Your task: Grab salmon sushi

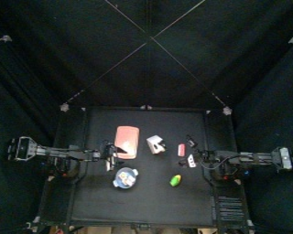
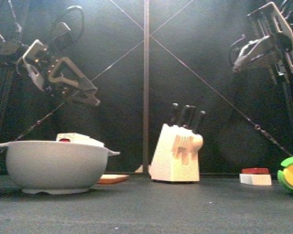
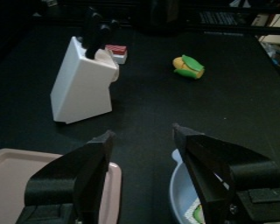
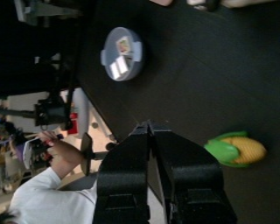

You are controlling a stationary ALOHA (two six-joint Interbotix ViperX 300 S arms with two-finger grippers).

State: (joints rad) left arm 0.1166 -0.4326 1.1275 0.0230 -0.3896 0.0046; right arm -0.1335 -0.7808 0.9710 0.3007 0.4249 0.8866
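Note:
The salmon sushi (image 2: 255, 175), a tiny white block with a red-orange top, lies on the table right of the knife block (image 2: 178, 154). In the left wrist view the salmon sushi (image 3: 116, 54) peeks out from behind the knife block (image 3: 84, 79). From above, the salmon sushi (image 1: 182, 146) sits just beyond my right gripper (image 1: 193, 162). That right gripper (image 4: 149, 131) is shut on nothing and hangs above the table. My left gripper (image 3: 143, 133) is open and empty, over the near edge of the pink slab (image 3: 38, 166), far from the sushi.
A grey-blue bowl (image 2: 58, 163) with small items inside stands at the front left. A green-and-yellow toy (image 2: 292, 172) lies at the front right. The pink slab (image 1: 125, 140) lies left of centre. A person (image 4: 43, 179) sits beyond the curtains in the right wrist view.

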